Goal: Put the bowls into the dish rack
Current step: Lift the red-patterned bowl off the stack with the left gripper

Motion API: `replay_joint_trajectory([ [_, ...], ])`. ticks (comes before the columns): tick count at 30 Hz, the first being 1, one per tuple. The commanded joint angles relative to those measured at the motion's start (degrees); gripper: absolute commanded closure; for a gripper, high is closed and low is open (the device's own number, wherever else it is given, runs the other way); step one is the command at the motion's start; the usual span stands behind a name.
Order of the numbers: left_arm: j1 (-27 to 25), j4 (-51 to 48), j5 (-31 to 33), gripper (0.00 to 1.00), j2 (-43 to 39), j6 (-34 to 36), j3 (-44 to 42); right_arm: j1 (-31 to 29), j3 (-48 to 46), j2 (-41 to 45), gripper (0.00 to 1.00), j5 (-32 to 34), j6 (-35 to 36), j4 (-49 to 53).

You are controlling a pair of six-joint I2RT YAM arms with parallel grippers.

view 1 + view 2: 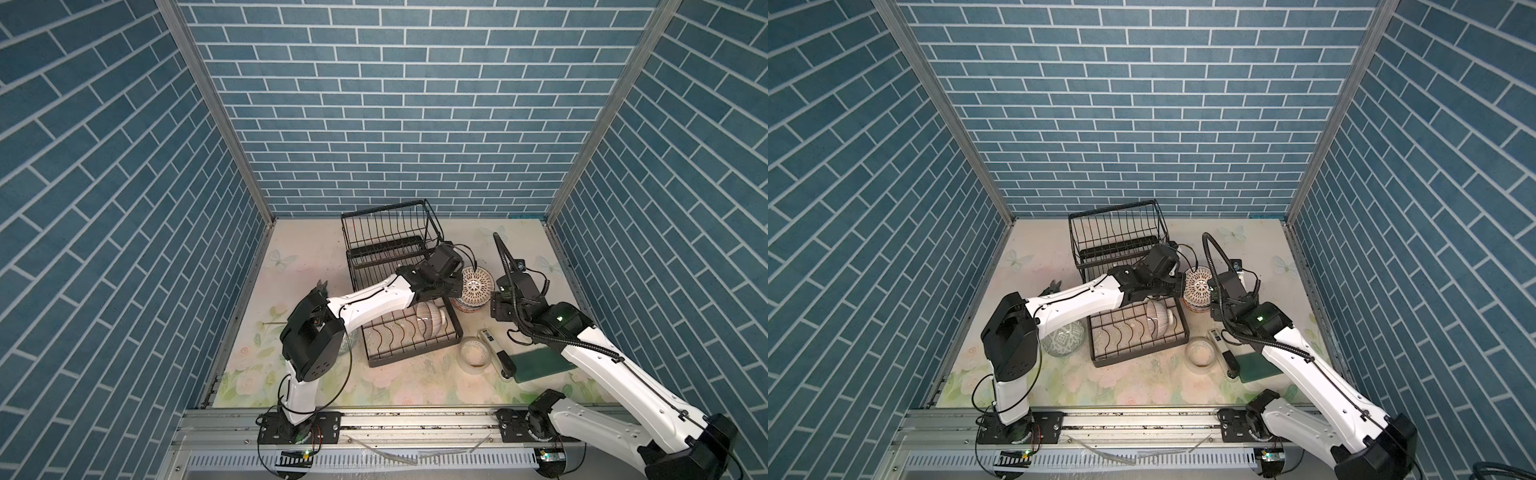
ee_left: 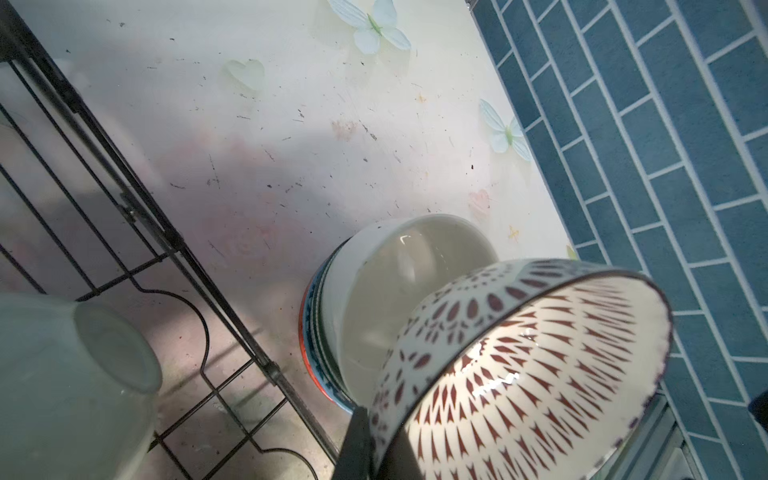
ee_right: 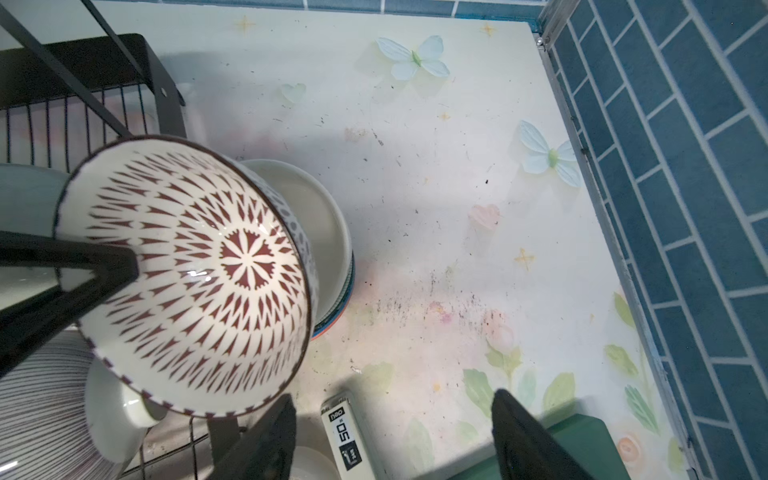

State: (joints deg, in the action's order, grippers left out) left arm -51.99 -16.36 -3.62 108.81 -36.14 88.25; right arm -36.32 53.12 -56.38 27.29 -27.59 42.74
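This is looking like a lab test cell dressed as a kitchen corner: three walls are wearing printed blue brick paper and standing in bare aluminium posts. Two robot arms are sitting bolted to a metal rail along the front edge, cables trailing. A scuffed, butterfly-printed tabletop is carrying a black wire dish rack and ceramic bowls.

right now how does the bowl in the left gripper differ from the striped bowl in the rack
The held bowl has red-brown darts inside; the striped bowl has thin brown lines outside. The held bowl hangs in the left gripper over the stack beside the dish rack; the striped bowl rests on edge in its lower tray. Both are small and round.
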Motion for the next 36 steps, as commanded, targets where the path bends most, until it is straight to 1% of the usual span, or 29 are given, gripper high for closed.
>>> replay_joint_trajectory([
  [1, 0.2, 4.7, -2.9, 1.0, -3.8, 1.3, -1.0, 0.2, 2.9, 1.1, 0.25, -4.0, 2.5, -0.5],
  [8, 0.2, 6.5, -7.0, 1.0, -5.1, 1.6, -3.1, 0.2, 3.8, 2.1, 0.25, -7.8, 3.8, -0.9],
  [15, 0.2, 8.0, -9.1, 1.0, -7.7, 1.9, -6.4, 0.2, 4.7, 3.9, 0.25, -10.8, 4.2, -1.0],
  [22, 0.0, 8.0, -9.2, 1.0, -13.1, 2.7, -11.6, 0.2, 7.5, 4.5, 0.25, -18.7, 6.5, 0.2],
  [29, 0.1, 9.0, -7.5, 1.0, -20.0, 2.3, -19.1, 0.2, 10.1, 3.6, 0.24, -22.3, 7.4, 1.6],
  [32, 0.0, 9.5, -6.2, 1.0, -23.2, 1.8, -22.8, 0.2, 10.2, 2.5, 0.22, -24.6, 7.5, 0.6],
  [33, 0.0, 9.6, -5.5, 1.0, -24.3, 1.6, -24.1, 0.2, 10.1, 2.0, 0.17, -25.8, 7.5, 0.0],
  [36, 0.0, 8.9, -3.6, 1.0, -27.3, 1.1, -27.4, 0.0, 9.9, 0.6, 0.11, -29.5, 7.3, -1.9],
])
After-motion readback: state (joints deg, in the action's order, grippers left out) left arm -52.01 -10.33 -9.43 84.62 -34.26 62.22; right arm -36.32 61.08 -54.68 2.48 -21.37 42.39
